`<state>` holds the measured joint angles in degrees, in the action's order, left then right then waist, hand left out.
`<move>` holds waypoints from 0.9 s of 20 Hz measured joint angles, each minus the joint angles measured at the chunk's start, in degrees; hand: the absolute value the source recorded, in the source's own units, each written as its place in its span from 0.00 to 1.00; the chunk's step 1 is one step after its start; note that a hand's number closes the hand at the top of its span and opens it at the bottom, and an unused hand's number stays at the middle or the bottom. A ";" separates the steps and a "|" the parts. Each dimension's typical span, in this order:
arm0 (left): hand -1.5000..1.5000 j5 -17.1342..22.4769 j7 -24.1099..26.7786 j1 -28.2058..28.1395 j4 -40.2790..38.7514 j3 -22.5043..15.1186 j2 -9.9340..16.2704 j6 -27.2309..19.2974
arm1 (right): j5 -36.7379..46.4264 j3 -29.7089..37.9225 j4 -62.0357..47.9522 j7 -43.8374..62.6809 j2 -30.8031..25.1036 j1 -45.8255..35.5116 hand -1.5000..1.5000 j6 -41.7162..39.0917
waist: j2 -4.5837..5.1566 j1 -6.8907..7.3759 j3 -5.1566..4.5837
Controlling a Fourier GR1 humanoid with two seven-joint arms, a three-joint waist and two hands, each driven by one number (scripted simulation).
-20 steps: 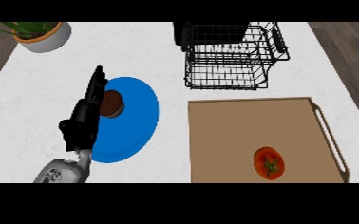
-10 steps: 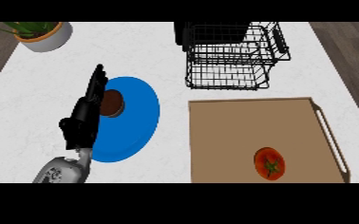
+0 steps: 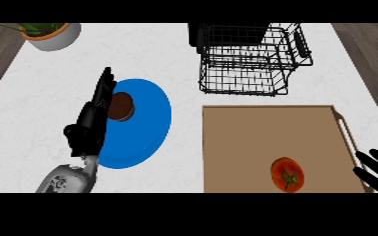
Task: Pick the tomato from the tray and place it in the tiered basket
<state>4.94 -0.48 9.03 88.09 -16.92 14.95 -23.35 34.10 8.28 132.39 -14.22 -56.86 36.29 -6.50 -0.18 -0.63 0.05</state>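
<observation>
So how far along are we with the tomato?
Nothing looks done yet: the tomato lies on the tray, untouched. The right hand shows only as fingertips at the right edge, beside the tray. The left hand rests open over the blue plate. Grasping and carrying to the tiered basket remain.

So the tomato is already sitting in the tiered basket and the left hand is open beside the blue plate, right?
Not quite. In the head view the tomato lies on the tray, near its front edge, not in the tiered basket. The rest holds: the left hand is open beside the blue plate.
</observation>
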 measured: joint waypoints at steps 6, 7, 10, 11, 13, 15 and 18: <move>0.50 -0.74 -1.05 1.89 -0.63 0.37 -0.65 0.62 | 18.71 -13.12 -2.13 2.52 4.39 -2.80 0.00 4.89 | 0.16 0.62 -0.02; 0.50 -0.39 -0.99 1.91 -0.77 1.04 -0.43 1.27 | 20.98 -14.60 -3.31 1.96 5.50 -3.21 0.00 5.70 | 0.16 0.59 -0.02; 0.50 -1.10 -0.41 1.34 -0.90 1.26 -0.90 1.84 | 28.05 -19.90 -5.35 2.76 9.24 -5.08 0.00 6.01 | 0.16 0.61 -0.03; 0.50 -1.17 -0.19 0.66 -0.55 1.47 -0.90 2.20 | 29.79 -21.19 -5.52 3.06 10.43 -5.56 0.00 5.69 | 0.15 0.61 -0.03; 0.50 -2.07 -1.09 0.87 -0.34 1.42 -1.81 1.93 | 31.84 -22.81 -6.23 3.18 12.36 -6.85 0.00 4.58 | 0.14 0.56 -0.05; 0.50 -2.82 -1.26 0.27 0.37 1.54 -2.19 2.12 | 33.77 -24.43 -6.66 3.91 14.33 -8.66 0.00 2.40 | 0.14 0.58 -0.05; 0.50 -3.35 -1.35 0.02 0.59 2.38 -2.56 2.96 | 35.93 -25.76 -9.65 3.67 17.12 -11.20 0.00 1.19 | 0.15 0.62 -0.07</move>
<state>1.58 -1.83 9.05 88.68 -14.54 12.39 -20.39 70.04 -17.48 122.74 -10.56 -39.74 25.09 -5.32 -0.03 -0.01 -0.01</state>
